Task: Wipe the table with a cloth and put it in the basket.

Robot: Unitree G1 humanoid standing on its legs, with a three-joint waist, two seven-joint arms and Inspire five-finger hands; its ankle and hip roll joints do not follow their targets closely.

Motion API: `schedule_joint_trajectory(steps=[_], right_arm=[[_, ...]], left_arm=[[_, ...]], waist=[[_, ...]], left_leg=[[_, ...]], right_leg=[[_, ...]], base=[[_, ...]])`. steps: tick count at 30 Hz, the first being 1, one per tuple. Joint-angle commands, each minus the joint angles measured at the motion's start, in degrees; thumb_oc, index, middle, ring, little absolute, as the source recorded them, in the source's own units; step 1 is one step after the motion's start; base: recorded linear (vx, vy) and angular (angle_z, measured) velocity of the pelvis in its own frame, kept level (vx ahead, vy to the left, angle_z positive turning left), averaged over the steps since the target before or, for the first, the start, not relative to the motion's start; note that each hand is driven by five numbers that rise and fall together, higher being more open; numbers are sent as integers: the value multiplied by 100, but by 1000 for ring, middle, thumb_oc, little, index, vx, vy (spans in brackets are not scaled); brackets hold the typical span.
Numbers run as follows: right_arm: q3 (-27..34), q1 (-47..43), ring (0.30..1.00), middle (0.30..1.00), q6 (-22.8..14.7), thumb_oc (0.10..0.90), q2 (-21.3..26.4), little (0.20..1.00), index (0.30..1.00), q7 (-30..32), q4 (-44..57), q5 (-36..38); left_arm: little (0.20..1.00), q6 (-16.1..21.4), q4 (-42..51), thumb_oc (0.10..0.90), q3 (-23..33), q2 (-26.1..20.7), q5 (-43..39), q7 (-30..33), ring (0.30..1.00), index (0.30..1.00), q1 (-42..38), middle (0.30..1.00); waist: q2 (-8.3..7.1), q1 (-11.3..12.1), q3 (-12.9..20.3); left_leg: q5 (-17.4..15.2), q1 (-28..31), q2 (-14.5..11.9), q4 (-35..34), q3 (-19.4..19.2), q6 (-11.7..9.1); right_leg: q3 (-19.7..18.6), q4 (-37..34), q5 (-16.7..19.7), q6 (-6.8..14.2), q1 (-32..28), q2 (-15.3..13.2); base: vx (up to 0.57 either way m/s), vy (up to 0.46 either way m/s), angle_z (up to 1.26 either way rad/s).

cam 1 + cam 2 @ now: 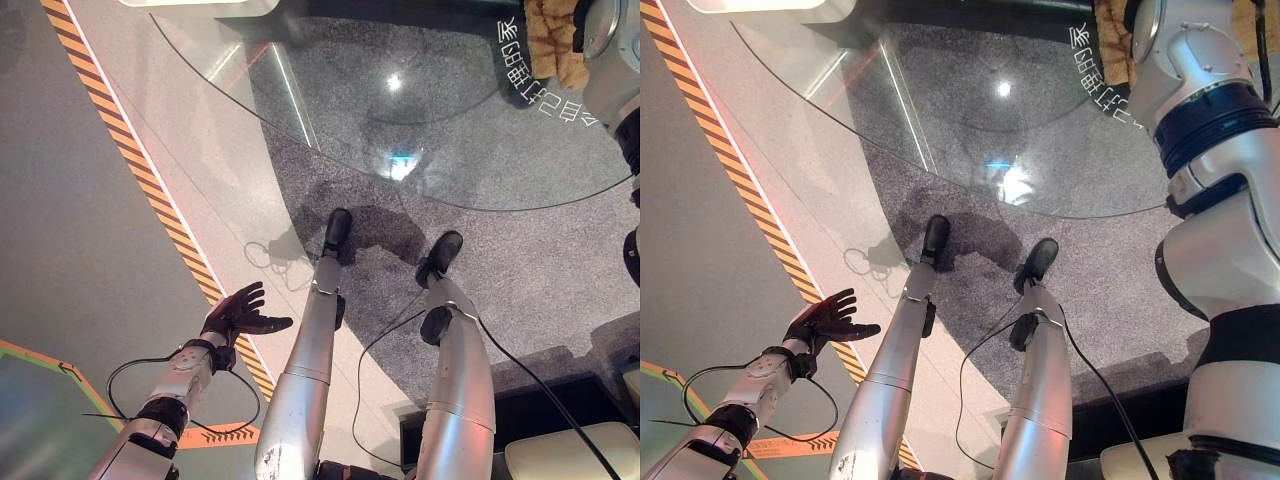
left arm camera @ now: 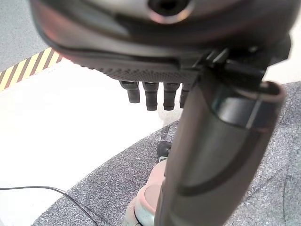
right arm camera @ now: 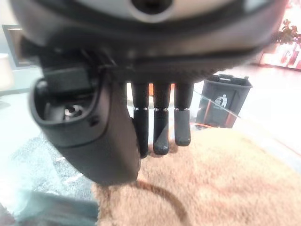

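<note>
The tan cloth lies on the glass bench at its far right. The right hand rests over it with fingers straight, probably about to close on the cloth. The left hand hangs low at the left, fingers spread, idle.

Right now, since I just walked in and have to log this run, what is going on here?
The robot is at a round glass table, working with a tan cloth. Its right hand is over the cloth at the table's far right, fingers straight and reaching down to it, so this looks like the stage of grasping the cloth. The left hand hangs open low at the robot's side, above the floor, holding nothing. A dark bin stands beyond the table.
</note>
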State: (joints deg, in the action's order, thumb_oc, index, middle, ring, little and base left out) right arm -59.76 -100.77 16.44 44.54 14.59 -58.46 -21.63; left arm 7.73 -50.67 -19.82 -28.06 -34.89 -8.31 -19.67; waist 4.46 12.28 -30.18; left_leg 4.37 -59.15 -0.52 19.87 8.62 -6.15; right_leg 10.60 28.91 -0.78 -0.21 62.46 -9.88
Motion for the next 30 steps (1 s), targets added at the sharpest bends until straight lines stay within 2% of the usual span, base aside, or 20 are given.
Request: schedule_joint_trajectory(steps=[1,11,15,20,30], right_arm=[[-381,-386,900,900,120,800,281,900,900,703,370,-417],[-380,-361,900,900,180,800,347,900,900,891,399,-384],[-390,-259,900,900,188,800,336,900,900,281,373,-359],[-455,-213,900,900,112,800,278,900,900,53,273,-358],[-448,-401,900,900,177,800,191,900,900,326,1,-391]], left_arm=[[900,29,-139,800,-71,-324,-80,-86,900,900,510,900],[900,21,-159,800,-67,-347,-94,-134,900,900,488,900],[900,-27,-169,800,-29,-380,-59,-173,900,900,434,900],[900,-5,-266,800,-22,-434,-84,-275,900,900,392,900],[900,78,-186,800,-74,-365,-61,-187,900,900,513,900]], waist=[[218,-67,39],[217,-80,39],[214,-73,39],[220,-58,39],[289,1,39]], left_leg=[[-89,2,197,121,-294,456],[-115,1,207,142,-296,460],[-112,0,203,132,-298,460],[-101,15,180,105,-308,448],[-80,-18,216,86,-275,451]], right_leg=[[-9,-281,14,180,-378,113],[-10,-274,2,186,-380,110],[7,-279,5,189,-379,95],[28,-309,10,188,-392,74],[21,-278,-4,185,-352,70]], base=[[0,0,0],[0,0,0],[0,0,0],[0,0,0],[0,0,0]])
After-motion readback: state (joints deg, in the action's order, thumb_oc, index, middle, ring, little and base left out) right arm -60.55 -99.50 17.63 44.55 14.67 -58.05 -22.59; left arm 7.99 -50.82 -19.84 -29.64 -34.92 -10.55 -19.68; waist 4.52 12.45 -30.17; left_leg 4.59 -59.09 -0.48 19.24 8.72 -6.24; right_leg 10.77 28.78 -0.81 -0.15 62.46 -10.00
